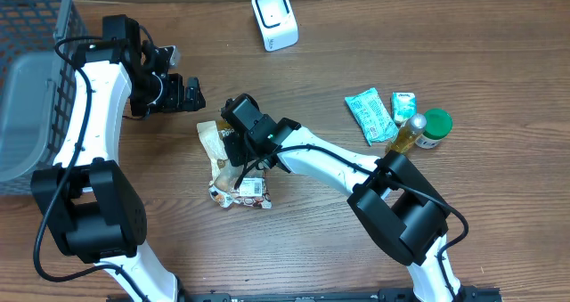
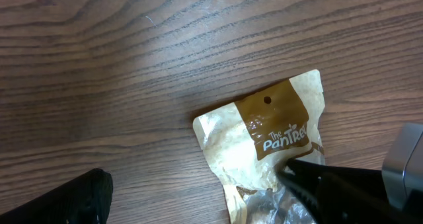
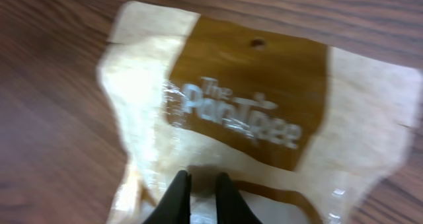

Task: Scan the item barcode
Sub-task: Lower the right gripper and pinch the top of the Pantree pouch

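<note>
The item is a cream and brown "The PanTree" snack bag (image 1: pixel 212 136) lying on the wooden table, filling the right wrist view (image 3: pixel 251 98) and lying centre-right in the left wrist view (image 2: pixel 264 128). A white barcode label (image 1: pixel 252 187) shows at its crumpled near end. My right gripper (image 1: pixel 234 151) sits on the bag, and its fingers (image 3: pixel 201 181) are shut on a fold of the bag just below the logo. Up and to the left of the bag, my left gripper (image 1: pixel 184 95) hangs open and holds nothing; one finger (image 2: pixel 66 197) shows at the lower left.
A white scanner (image 1: pixel 274 19) stands at the back centre. A grey wire basket (image 1: pixel 40 26) is at the far left. Two teal packets (image 1: pixel 370 115), a yellow bottle (image 1: pixel 407 134) and a green-capped jar (image 1: pixel 435 126) lie to the right.
</note>
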You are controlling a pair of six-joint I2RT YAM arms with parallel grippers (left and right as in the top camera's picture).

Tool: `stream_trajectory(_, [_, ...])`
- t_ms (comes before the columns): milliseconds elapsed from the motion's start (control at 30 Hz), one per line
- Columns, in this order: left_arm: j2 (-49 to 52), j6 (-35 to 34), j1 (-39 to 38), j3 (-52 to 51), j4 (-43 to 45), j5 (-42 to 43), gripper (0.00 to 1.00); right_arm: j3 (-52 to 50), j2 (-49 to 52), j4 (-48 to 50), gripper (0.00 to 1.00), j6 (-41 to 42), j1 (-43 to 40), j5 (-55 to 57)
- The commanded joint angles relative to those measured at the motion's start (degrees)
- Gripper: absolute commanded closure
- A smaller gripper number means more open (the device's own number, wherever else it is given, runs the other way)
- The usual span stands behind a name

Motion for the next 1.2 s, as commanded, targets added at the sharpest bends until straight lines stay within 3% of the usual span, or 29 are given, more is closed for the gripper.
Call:
stream_trajectory(0, [-0.6,-1.2,0.0,0.4,0.0,0.1,0.00,-0.5,1.3,-0.9,0.91,0.4,-0.5,7.2])
stream_trajectory(467, [-0.6,-1.2,0.0,0.4,0.0,0.1,0.00,-0.2,1.2,-11.0,0.92,7.9,-9.1,7.5])
stream_trajectory(633, [-0.6,-1.2,0.0,0.4,0.0,0.1,0.00,1.8,0.1,-15.5,0.86,7.8,-9.4,6.2])
stream_trajectory(867, [-0.6,-1.2,0.0,0.4,0.0,0.1,0.00,6.3,-5.9,-21.0,0.84,7.8,-9.4,2.8])
stream_trajectory(1167, [-0.6,-1.2,0.0,0.4,0.0,0.1,0.00,5.9,-6.3,-29.8,0.83,10.4,-9.4,2.7])
